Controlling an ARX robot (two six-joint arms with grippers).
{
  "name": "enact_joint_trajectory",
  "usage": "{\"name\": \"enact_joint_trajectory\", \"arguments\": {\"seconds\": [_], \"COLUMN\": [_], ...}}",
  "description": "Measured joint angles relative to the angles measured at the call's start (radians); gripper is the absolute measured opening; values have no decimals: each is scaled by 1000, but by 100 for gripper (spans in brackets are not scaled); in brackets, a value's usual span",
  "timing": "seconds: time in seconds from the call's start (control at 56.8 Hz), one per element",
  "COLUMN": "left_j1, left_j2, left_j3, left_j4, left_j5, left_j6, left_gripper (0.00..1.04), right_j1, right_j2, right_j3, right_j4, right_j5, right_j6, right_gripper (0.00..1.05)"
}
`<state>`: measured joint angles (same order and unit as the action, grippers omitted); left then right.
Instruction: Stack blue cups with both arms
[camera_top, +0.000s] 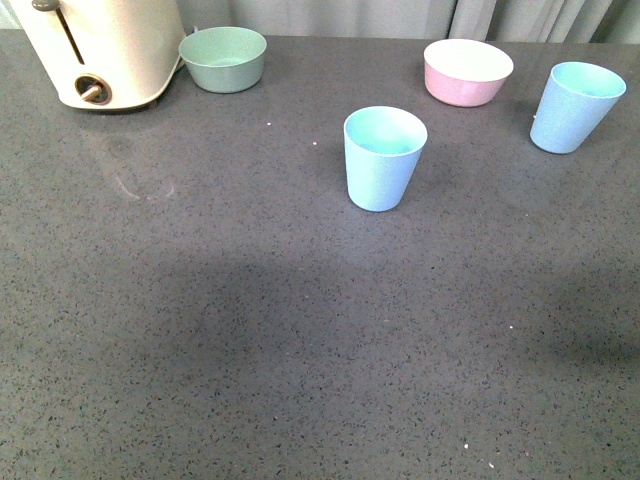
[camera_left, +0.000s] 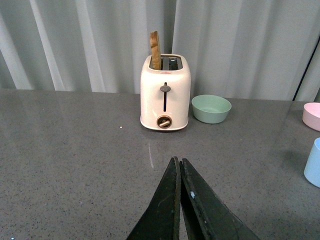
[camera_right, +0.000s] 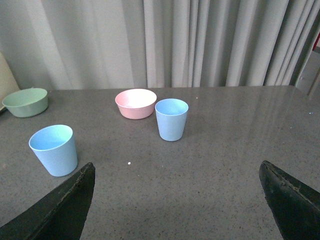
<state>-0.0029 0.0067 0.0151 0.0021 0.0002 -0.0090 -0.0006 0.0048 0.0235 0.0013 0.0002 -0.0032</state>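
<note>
Two light blue cups stand upright and apart on the grey table. One blue cup (camera_top: 384, 157) sits near the middle, also seen in the right wrist view (camera_right: 54, 149). The other blue cup (camera_top: 576, 106) stands at the far right, beside the pink bowl, and shows in the right wrist view (camera_right: 171, 119). A sliver of a blue cup (camera_left: 313, 163) appears in the left wrist view. My left gripper (camera_left: 179, 161) is shut with nothing in it, over bare table. My right gripper (camera_right: 177, 170) is open and empty, short of both cups. Neither arm shows in the front view.
A cream toaster (camera_top: 100, 48) holding a slice (camera_left: 155, 50) stands at the back left, with a green bowl (camera_top: 223, 58) beside it. A pink bowl (camera_top: 467, 71) sits at the back right. Grey curtains hang behind the table's far edge.
</note>
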Motion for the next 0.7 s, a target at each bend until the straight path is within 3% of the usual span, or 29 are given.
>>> {"name": "enact_joint_trajectory", "arguments": {"seconds": [0.211, 0.299, 0.405, 0.44, 0.546, 0.617, 0.705], "left_j1": [0, 0, 0, 0, 0, 0, 0], "left_j2": [0, 0, 0, -1, -1, -1, -1], "left_j3": [0, 0, 0, 0, 0, 0, 0], "left_j4": [0, 0, 0, 0, -1, -1, -1], "left_j5": [0, 0, 0, 0, 0, 0, 0], "left_j6": [0, 0, 0, 0, 0, 0, 1], "left_gripper": [5, 23, 39, 44, 64, 78, 97], "right_j1": [0, 0, -37, -60, -157, -238, -266], "right_j2": [0, 8, 167, 219, 370, 547, 835], "right_j3": [0, 5, 105, 120, 178, 271, 431], "right_j4": [0, -14, -272, -288, -198, -48, 37], "right_j5": [0, 2, -39, -68, -188, -277, -343], "right_j6": [0, 13, 112, 122, 91, 7, -152], "right_gripper": [96, 96, 96, 96, 96, 96, 96]}}
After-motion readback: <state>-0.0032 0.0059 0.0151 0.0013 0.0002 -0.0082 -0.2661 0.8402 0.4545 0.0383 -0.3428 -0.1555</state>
